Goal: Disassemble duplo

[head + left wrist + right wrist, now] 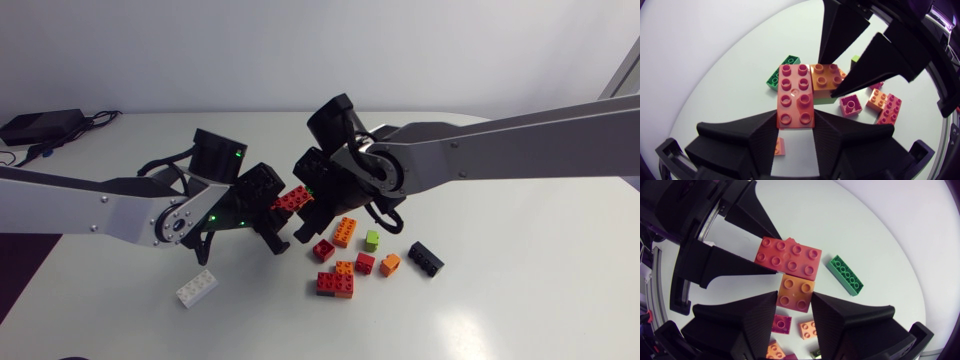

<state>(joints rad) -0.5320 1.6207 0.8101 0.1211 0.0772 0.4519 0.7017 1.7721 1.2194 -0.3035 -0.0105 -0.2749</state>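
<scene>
Closest in, my left gripper (pixel 796 122) is clamped on the near end of a long red brick (pixel 796 92), with one finger on each side wall. A square orange brick (pixel 826 79) sits tight against the far part of the red one, and my right gripper (pixel 795 300) is closed on it from two sides. I cannot tell just how the two lock together. The joined group hangs between the grippers, above the bench (pixel 520 300) and near the loose pile. I judge these bricks to be light, stiff, hard plastic. The smooth walls could slip under a weak pinch, and the studs will hold until they let go all at once. The flat side walls, low and square, look like the best place to grip, and tilting one brick off the other should work better than a straight pull. Held in the air, I count one red, one orange and, under the orange one, one light green. On the bench I count two red bricks (pixel 323 250) (pixel 365 262), two orange bricks (pixel 345 230) (pixel 390 264), one small green brick (pixel 372 238), one black brick (pixel 425 258) and one white brick (pixel 197 289). There is also one red-and-orange pair (pixel 335 282) that looks still joined. One long green brick (pixel 846 275) lies under the grippers.
</scene>
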